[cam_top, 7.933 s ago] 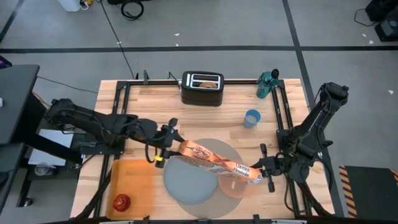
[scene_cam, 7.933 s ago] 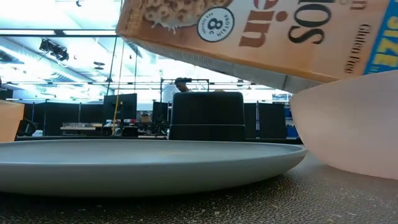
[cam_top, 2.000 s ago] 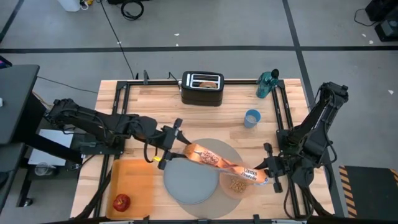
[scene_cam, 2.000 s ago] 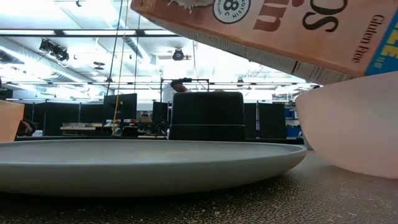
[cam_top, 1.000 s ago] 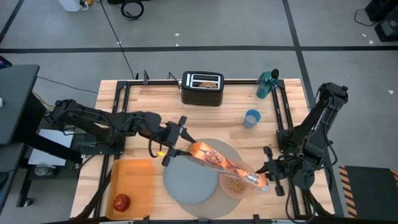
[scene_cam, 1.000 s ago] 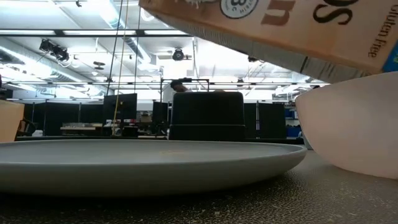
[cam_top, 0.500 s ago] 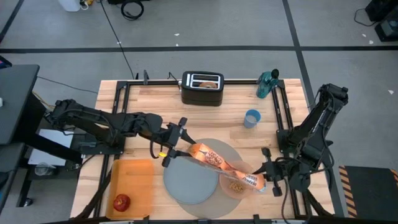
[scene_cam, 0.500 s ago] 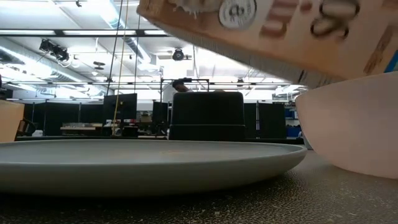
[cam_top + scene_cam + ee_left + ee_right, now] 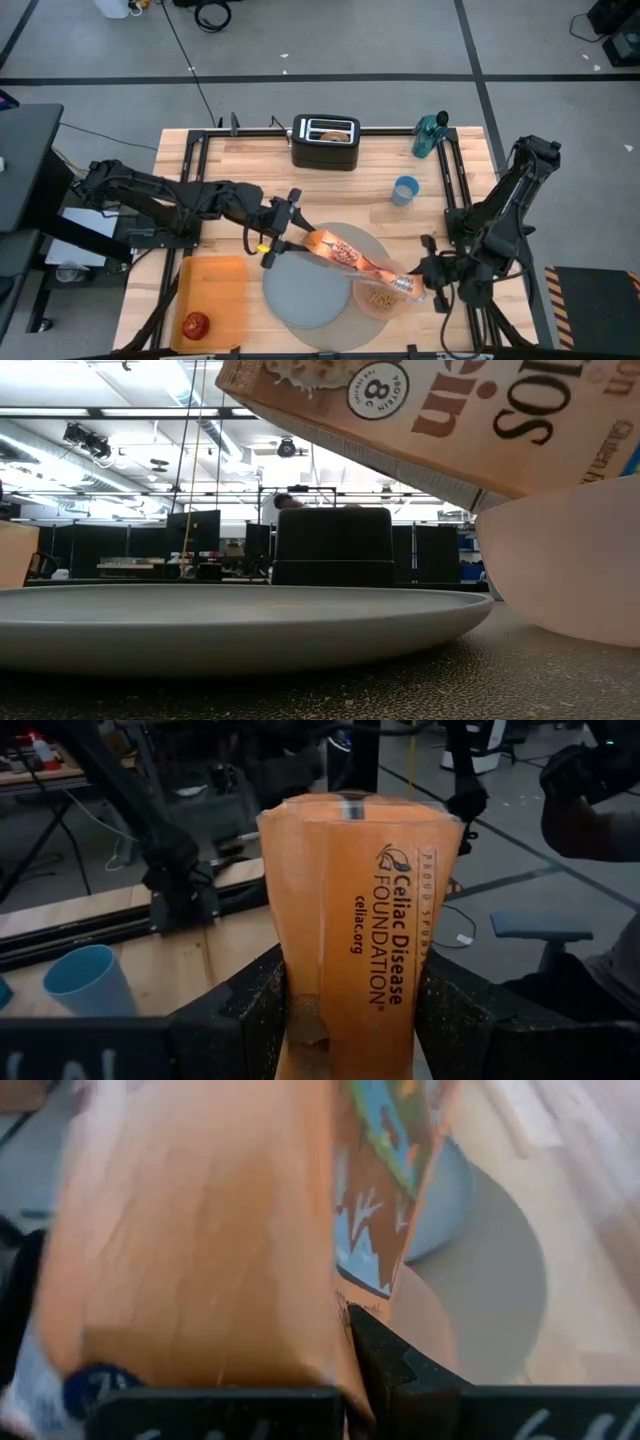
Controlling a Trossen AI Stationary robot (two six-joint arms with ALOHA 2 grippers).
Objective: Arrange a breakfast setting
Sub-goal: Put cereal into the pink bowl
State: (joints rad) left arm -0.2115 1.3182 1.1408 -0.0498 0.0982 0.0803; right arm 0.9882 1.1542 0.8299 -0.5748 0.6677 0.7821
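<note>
Orange cereal box (image 9: 352, 259) held at both ends over the grey plate (image 9: 305, 290), long axis slanting from left gripper (image 9: 277, 240) down to right gripper (image 9: 424, 276), both clamped, mouth tipped over pink bowl (image 9: 380, 298) near worktop's front edge

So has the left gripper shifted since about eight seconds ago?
Yes. The left gripper sits farther toward the right side, nearer below the toaster, gripping the cereal box.

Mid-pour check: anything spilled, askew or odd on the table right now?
No spill shows. The cereal box hangs tilted over the pink bowl, held at both ends by the left gripper and right gripper; cereal sits inside the bowl. The red apple lies on the orange tray, off the grey mat.
</note>
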